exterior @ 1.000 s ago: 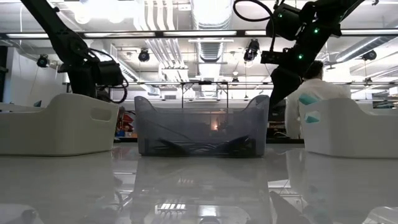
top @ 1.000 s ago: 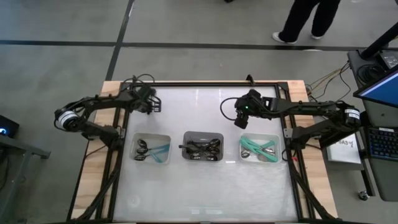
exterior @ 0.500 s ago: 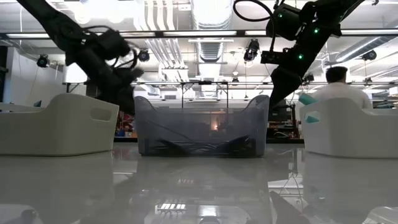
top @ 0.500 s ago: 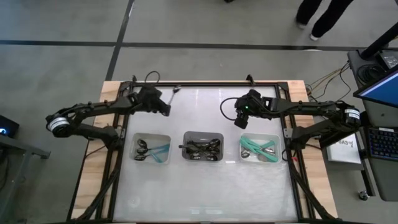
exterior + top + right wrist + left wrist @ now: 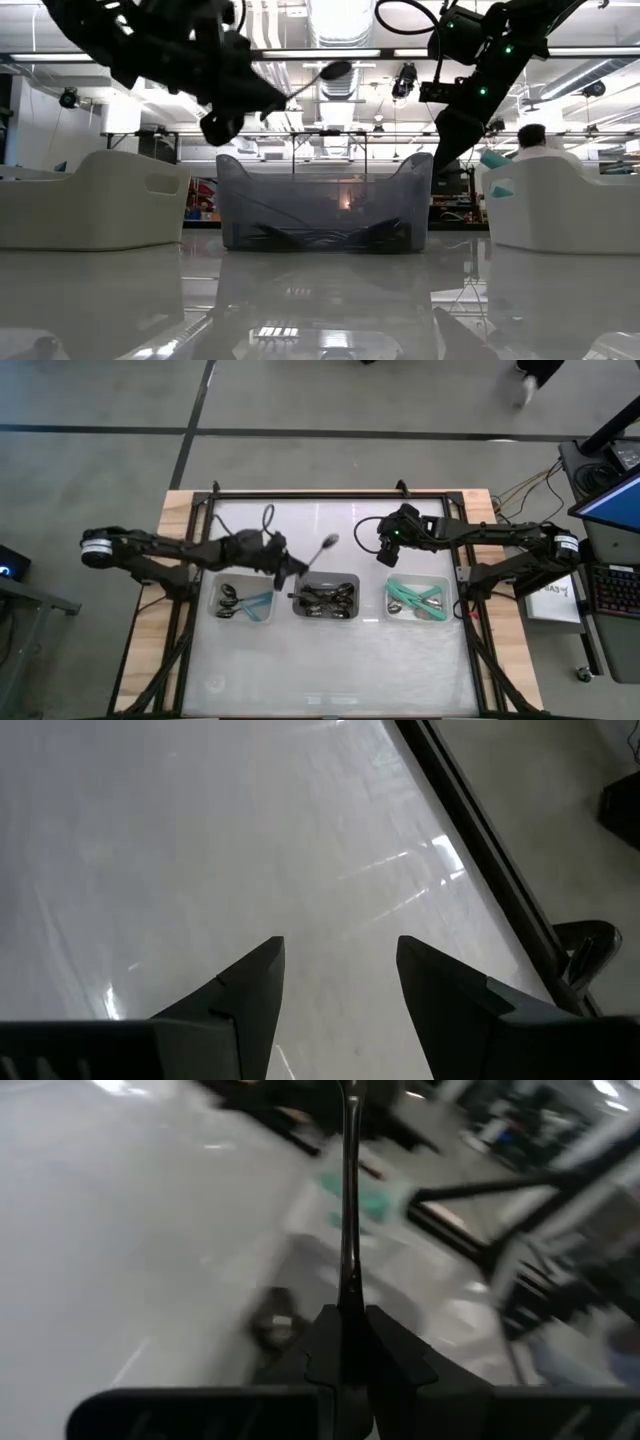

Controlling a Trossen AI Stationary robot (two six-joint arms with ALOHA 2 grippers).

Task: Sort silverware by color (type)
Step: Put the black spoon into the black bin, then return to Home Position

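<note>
My left gripper [image 5: 296,567] hangs above the gap between the left tray [image 5: 262,582] and the middle tray, shut on one spoon [image 5: 320,550] that looks silver-grey from above. In the low view this spoon [image 5: 318,80] shows dark, high over the middle tray [image 5: 325,205]. The grey middle tray [image 5: 349,579] holds black spoons. Silver and light-blue spoons lie in the left tray. The right tray [image 5: 443,582] holds mint-green and silver spoons. My right gripper [image 5: 386,556] hovers open over bare table on the far side of the right tray, touching nothing. My left gripper pinches the spoon's handle [image 5: 347,1285] between its two fingers, near the handle's end. The spoon runs on along the fingers' line and sticks out past their tips. It is lifted clear, slanting up toward the table's far right, with its bowl [image 5: 329,542] at the free end.
The three trays stand in a row across the table's middle. Bare white table [image 5: 330,660] lies on the near side of them and also on the far side. A black frame [image 5: 330,495] rims the table. A person [image 5: 535,145] shows in the room behind.
My left gripper has swung from the table's far left corner toward the right and near side, carrying the spoon, and now stands by the middle tray. In the low view it has come closer and sits higher. My right arm has kept still.
</note>
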